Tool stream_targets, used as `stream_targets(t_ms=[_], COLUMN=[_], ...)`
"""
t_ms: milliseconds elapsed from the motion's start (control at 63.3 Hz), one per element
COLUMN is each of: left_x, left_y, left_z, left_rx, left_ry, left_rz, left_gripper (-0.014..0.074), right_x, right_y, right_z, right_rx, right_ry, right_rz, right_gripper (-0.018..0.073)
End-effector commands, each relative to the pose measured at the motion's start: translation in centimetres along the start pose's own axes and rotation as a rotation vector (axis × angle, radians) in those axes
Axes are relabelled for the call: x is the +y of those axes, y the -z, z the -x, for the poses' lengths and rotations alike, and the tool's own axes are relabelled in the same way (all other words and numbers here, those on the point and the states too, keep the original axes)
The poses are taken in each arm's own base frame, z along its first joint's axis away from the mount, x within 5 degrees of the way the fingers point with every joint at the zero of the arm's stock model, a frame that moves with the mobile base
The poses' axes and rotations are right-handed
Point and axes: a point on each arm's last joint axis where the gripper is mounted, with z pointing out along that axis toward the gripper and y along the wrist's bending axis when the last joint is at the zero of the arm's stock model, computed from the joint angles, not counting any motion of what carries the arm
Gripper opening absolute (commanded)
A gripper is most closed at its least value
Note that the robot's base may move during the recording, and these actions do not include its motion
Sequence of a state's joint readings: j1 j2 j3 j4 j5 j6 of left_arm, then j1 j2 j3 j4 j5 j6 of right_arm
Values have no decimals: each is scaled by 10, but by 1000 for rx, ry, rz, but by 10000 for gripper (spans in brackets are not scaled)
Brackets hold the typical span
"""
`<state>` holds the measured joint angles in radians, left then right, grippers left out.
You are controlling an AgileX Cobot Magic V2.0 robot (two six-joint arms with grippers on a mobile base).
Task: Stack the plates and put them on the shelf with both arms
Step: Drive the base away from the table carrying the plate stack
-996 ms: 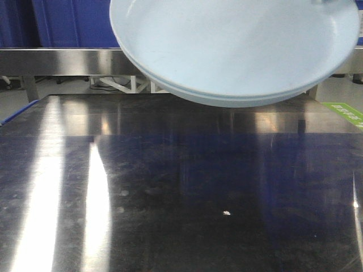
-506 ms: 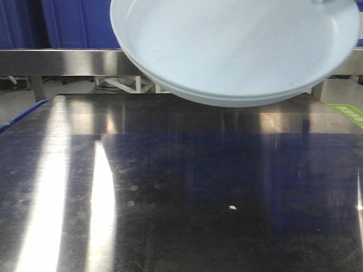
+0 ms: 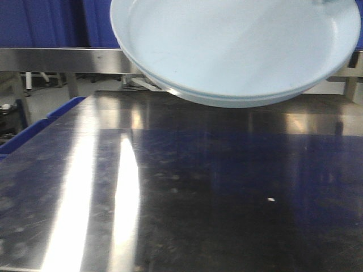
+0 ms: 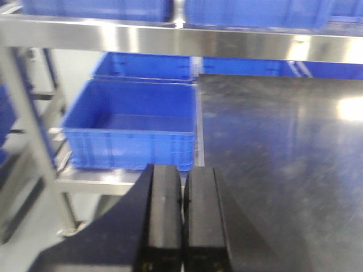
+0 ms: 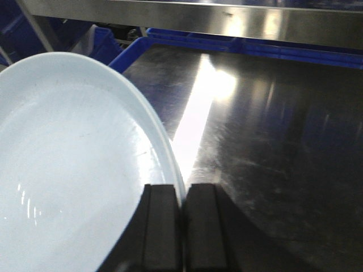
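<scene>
Two plates [image 3: 238, 51] nested, held above the table [image 5: 272, 141], rim pinched between the right gripper [image 5: 182, 195] fingers, dish spreading left of them | bare steel open right of and beyond those fingers | left gripper [image 4: 182, 184] fingers pressed together, holding nothing, by the table's left edge | blue crate [image 4: 130, 130] ahead-left | shelf rail [image 4: 170, 39] farthest

The plates [image 3: 238, 51] are cut off by the front view's top edge. In the right wrist view, they extend left of the right gripper [image 5: 182, 192] past the left and bottom edges; the lower one is hidden there.
</scene>
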<state>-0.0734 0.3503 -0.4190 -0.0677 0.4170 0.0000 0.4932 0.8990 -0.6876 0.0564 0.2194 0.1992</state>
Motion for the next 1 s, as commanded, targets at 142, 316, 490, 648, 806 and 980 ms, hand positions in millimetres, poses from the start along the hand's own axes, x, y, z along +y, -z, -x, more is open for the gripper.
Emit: stream_targets(t_ms=[142,316,490,648,806,980], left_x=[-1,-1,-1,-1,-1,-1], left_y=[3,3,3,3,3,3], left_z=[17,17,17,17,17,17], left_rx=[-112,-112,-110,-110,-110,-110], left_ry=[0,0,0,0,0,0], left_rz=[-5,-5,-5,-5,-5,-5], left_gripper=[99,99,99,99,99,99], right_x=[5,5,5,5,5,5], right_y=[8,8,8,8,8,8], right_z=[22,22,22,22,22,22], right_rx=[-152,-152,-152,-152,-152,-152], right_ry=[2,2,2,2,2,2], right_rz=[35,35,35,35,35,35], right_gripper=[48,48,48,48,48,48])
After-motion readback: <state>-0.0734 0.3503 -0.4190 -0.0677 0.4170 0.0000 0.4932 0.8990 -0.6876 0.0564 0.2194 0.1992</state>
